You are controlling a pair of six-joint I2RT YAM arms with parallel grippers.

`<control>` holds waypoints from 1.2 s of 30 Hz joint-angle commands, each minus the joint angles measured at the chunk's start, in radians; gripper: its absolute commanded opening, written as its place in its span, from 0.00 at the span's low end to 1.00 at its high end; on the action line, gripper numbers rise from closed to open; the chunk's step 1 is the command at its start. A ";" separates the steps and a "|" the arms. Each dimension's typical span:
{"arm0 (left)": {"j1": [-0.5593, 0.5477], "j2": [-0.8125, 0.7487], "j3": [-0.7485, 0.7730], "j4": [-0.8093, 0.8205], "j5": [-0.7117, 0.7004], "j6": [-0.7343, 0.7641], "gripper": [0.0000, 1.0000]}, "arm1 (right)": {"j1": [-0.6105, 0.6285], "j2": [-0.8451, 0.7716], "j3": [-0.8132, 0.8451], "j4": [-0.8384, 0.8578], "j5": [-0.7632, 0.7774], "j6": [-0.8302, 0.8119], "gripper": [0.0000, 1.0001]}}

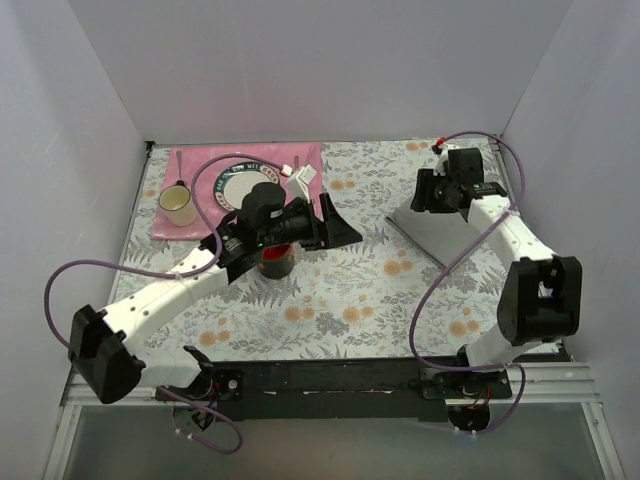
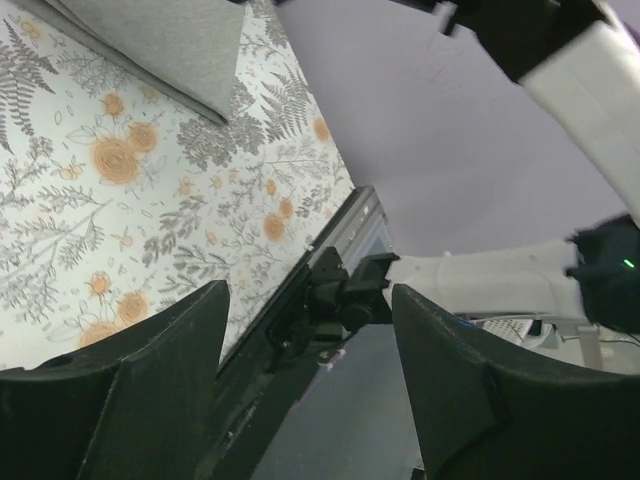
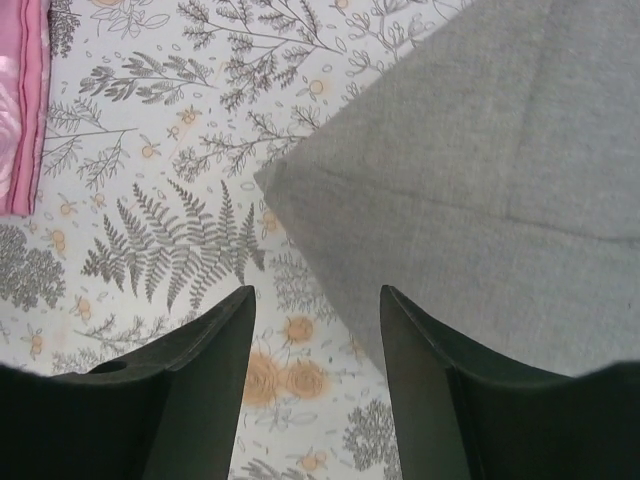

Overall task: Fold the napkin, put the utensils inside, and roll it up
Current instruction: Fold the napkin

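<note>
- The napkin (image 1: 432, 238) is seen lying flat on the flower-printed table (image 1: 340, 300), on the right side, as a folded grey shape with one corner pointing toward the middle.
- The right gripper (image 1: 426, 196) is held over the napkin's far end. In the wrist view its fingers (image 3: 200, 390) are spread apart, and only tablecloth and the napkin's (image 3: 480, 170) near corner are seen between them. Nothing is pinched.
- Whether the fingertips touch the cloth cannot be told.
- The left gripper (image 1: 340, 226) is poised above the middle of the table, well apart from the napkin and pointed toward it.
- Its fingers (image 2: 150, 380) are also spread with nothing between them, and past them the table's near edge and the other arm's base are caught.
- A corner of the napkin (image 2: 170, 40) is glimpsed at the top of that left wrist view.
- A pink placemat (image 1: 310, 155) is laid at the far left, with a dark-rimmed plate (image 1: 235, 182) and a cream mug (image 1: 178, 206) on it.
- A slim stick (image 1: 179, 168) is spotted just behind the mug, too small for a utensil to be confirmed.
- A red-and-black round item (image 1: 278, 266) is partly hidden under the left arm.
</note>
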 commanded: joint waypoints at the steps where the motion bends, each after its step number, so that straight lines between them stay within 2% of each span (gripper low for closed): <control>1: -0.013 0.139 0.003 0.116 -0.022 0.012 0.61 | -0.054 -0.145 -0.137 -0.011 0.085 0.053 0.59; 3: -0.037 0.230 0.050 0.122 -0.092 0.058 0.55 | -0.129 -0.176 -0.229 0.007 0.022 0.079 0.53; 5: -0.063 0.287 0.090 0.119 -0.133 0.104 0.54 | -0.178 -0.205 -0.281 0.018 -0.010 0.090 0.45; 8: -0.097 0.412 0.182 0.121 -0.205 0.148 0.53 | -0.215 -0.224 -0.365 0.042 -0.010 0.075 0.39; 15: -0.106 0.656 0.345 0.133 -0.199 0.165 0.47 | -0.243 -0.221 -0.453 0.099 0.002 0.041 0.35; 18: -0.106 0.724 0.400 0.116 -0.200 0.162 0.44 | -0.241 -0.227 -0.444 0.137 -0.056 0.018 0.38; 19: -0.106 0.735 0.421 0.110 -0.200 0.156 0.44 | -0.240 -0.228 -0.424 0.145 -0.077 0.006 0.41; 20: -0.105 0.753 0.429 0.096 -0.202 0.152 0.44 | -0.229 -0.228 -0.415 0.165 -0.100 0.000 0.52; 23: -0.106 0.767 0.449 0.084 -0.185 0.142 0.44 | -0.212 -0.181 -0.348 0.179 -0.122 -0.016 0.61; 25: -0.105 0.764 0.451 0.078 -0.177 0.139 0.44 | -0.212 -0.103 -0.295 0.153 -0.139 -0.019 0.60; 30: -0.099 0.689 0.400 0.059 -0.166 0.142 0.44 | -0.200 0.043 -0.155 0.131 -0.179 -0.016 0.49; 31: -0.094 0.672 0.385 0.058 -0.162 0.142 0.44 | -0.199 0.060 -0.140 0.131 -0.180 -0.013 0.43; 36: -0.091 0.577 0.295 0.058 -0.139 0.133 0.44 | -0.188 0.137 -0.085 0.133 -0.177 -0.008 0.27</control>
